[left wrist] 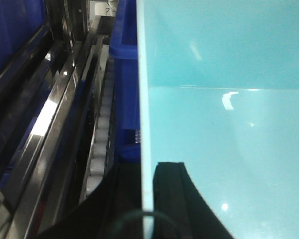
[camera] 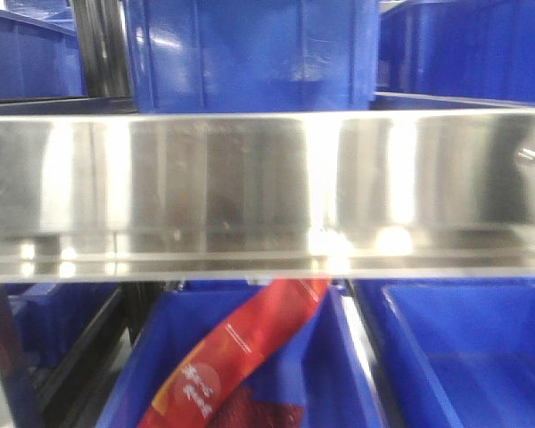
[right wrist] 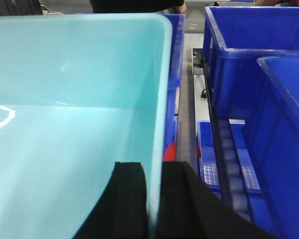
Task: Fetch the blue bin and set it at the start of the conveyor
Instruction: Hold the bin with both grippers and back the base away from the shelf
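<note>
A: What does the front view give?

B: A wide shiny stainless-steel shelf rail [camera: 267, 192] runs across the middle; dark royal-blue plastic bins [camera: 250, 53] stand on the level above it; below, a near-left blue bin holds a long red printed packet [camera: 241, 357]; another open blue bin [camera: 464, 357] sits to its right.

A: And the left wrist view?

B: The pale cyan rectangular plastic tub [left wrist: 224, 124] fills the right side, smooth inside facing the camera; the left gripper [left wrist: 144, 172] is clamped on the tub's left wall, one black finger [left wrist: 177, 199] inside, the other outside, the rim pinched between them; left of the tub lie a track of white rollers [left wrist: 102, 124] and bright steel rails [left wrist: 50, 114]; a dark blue bin wall [left wrist: 127, 74] stands just beside the rim, farther off.

A: The right wrist view?

B: The tub takes the left side; the right gripper [right wrist: 153, 169] bites its right wall likewise, black fingers [right wrist: 129, 199] astride the rim; so the tub sits between the two arms, held at both side walls; whether its base rests on anything I cannot tell; to the right stand large royal-blue crates [right wrist: 239, 59], a grey roller strip [right wrist: 229, 164] running near to far beside them; a scrap of red [right wrist: 170, 149] shows just beside the tub's outer wall.
</note>
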